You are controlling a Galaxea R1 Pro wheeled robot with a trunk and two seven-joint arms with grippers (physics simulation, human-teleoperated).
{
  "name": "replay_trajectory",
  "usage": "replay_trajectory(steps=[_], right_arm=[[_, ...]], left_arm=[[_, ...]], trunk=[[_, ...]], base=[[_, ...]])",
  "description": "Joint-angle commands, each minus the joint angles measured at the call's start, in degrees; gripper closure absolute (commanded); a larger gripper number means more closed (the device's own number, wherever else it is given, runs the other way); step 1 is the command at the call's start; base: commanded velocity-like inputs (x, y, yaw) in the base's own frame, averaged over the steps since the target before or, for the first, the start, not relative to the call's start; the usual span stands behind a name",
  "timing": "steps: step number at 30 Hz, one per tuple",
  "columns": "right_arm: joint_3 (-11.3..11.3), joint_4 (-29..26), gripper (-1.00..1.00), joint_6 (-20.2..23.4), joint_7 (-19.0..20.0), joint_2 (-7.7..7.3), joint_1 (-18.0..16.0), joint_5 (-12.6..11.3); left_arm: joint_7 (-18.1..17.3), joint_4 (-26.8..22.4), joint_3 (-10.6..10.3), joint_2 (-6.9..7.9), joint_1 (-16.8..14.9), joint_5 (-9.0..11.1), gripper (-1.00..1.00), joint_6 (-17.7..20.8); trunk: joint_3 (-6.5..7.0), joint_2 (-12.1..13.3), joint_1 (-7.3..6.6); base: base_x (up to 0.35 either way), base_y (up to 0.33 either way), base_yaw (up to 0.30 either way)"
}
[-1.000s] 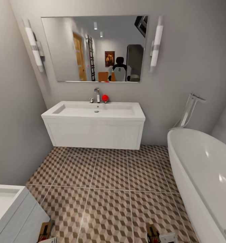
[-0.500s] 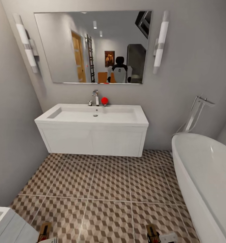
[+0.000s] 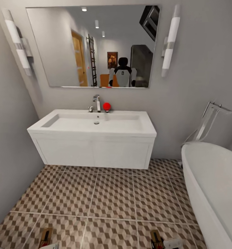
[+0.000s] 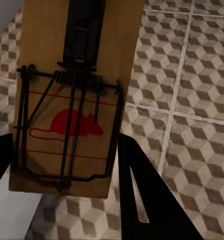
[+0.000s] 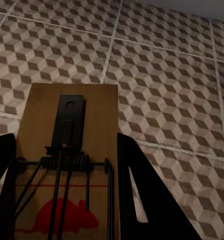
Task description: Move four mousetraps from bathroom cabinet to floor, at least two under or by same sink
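The white wall-hung bathroom sink (image 3: pixel 91 138) with a chrome faucet (image 3: pixel 96 102) stands straight ahead under a mirror. Cube-patterned bathroom floor (image 3: pixel 112 193) stretches between me and it. My left gripper (image 4: pixel 66 145) is shut on a wooden mousetrap (image 4: pixel 74 105) printed with a red mouse; that mousetrap (image 3: pixel 46 237) pokes up at the head view's lower left edge. The right gripper (image 5: pixel 64 145) is shut on a second mousetrap (image 5: pixel 66 165), which appears as a small brown board (image 3: pixel 157 239) at the lower right edge. Both traps hang above the tiles. The cabinet is out of view.
A white oval bathtub (image 3: pixel 216 193) with a chrome floor tap (image 3: pixel 207 122) fills the right side. A grey wall (image 3: pixel 8 145) closes the left. A small red object (image 3: pixel 106 106) sits by the faucet. The mirror (image 3: pixel 91 45) reflects me and a doorway behind.
The whole view has shifted: the sink looks nearer and larger, and the white box at lower left has slid out of the picture. Both traps stay held at the same spots.
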Motion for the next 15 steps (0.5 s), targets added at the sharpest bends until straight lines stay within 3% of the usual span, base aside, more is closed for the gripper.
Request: replay_trajectory(steps=[1,15], right_arm=[[-0.2,0.0,1.0,-0.1,-0.3,0.02,0.0,0.5],[-0.2,0.0,1.0,-0.1,-0.3,0.02,0.0,0.5]], left_arm=[[0.9,-0.1,-0.5,0.04,0.0,-0.2,1.0,0.0],[0.9,-0.1,-0.5,0.02,0.0,-0.2,1.0,-0.1]], trunk=[[-0.05,0.0,0.03],[-0.05,0.0,0.03]], base=[[0.326,0.0,0.0],[0.325,0.0,0.0]])
